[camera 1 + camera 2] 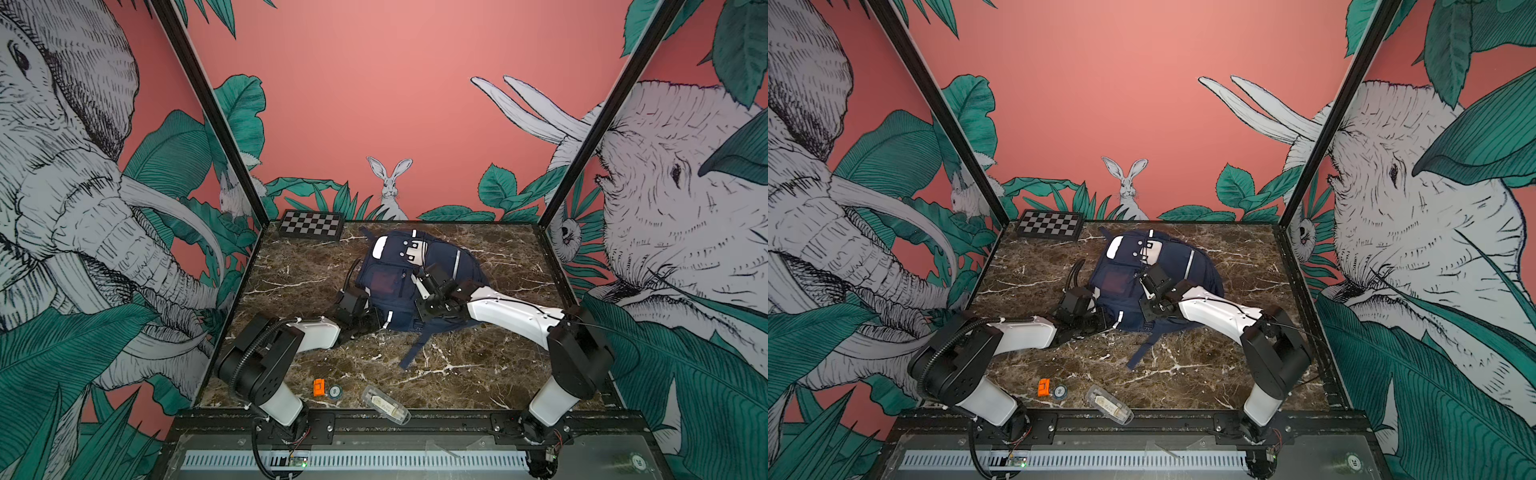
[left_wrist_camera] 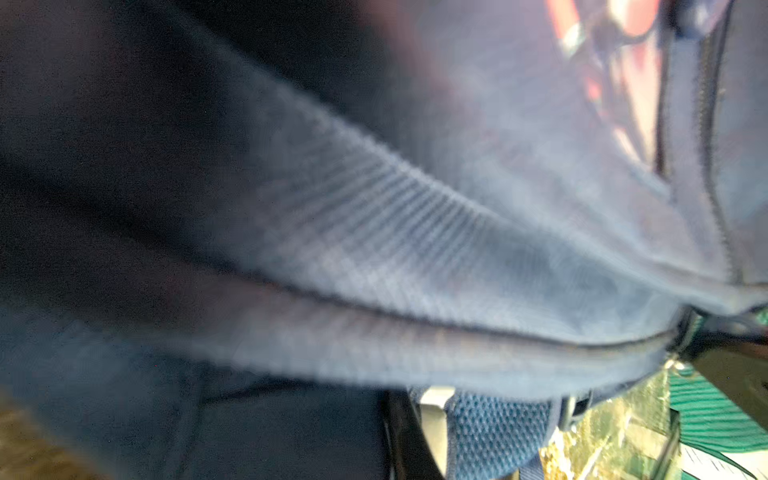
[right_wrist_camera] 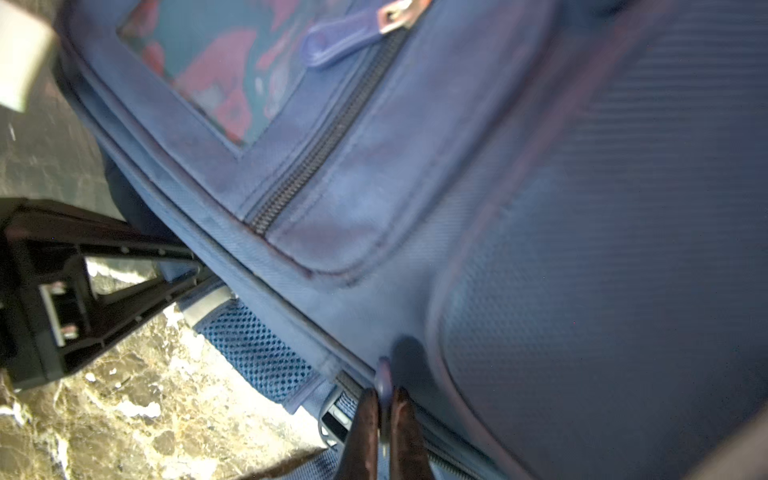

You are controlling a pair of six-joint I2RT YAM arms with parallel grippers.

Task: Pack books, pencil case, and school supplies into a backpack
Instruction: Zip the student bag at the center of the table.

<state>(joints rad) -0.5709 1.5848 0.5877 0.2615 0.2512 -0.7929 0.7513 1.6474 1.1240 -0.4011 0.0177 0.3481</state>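
With my right gripper [image 3: 384,401] pinching the zip pull [image 3: 383,374] and my left gripper [image 3: 198,272] clamping the backpack [image 1: 390,286] at mid-table, I fear a skewed tug slips that small pull free.

A salmon-pink back wall [image 1: 395,104] carries a drawn white rabbit [image 1: 390,187] among green leaves. Both side walls show large grey, pen-drawn elephants [image 1: 62,187], one on each side, with teal foliage. Black frame posts [image 1: 208,112] mark the corners. The bench [image 1: 478,365] is dark brown marble with white veins. A black rail [image 1: 415,419] and a white slotted strip [image 1: 374,460] run along its near edge. The light is even.
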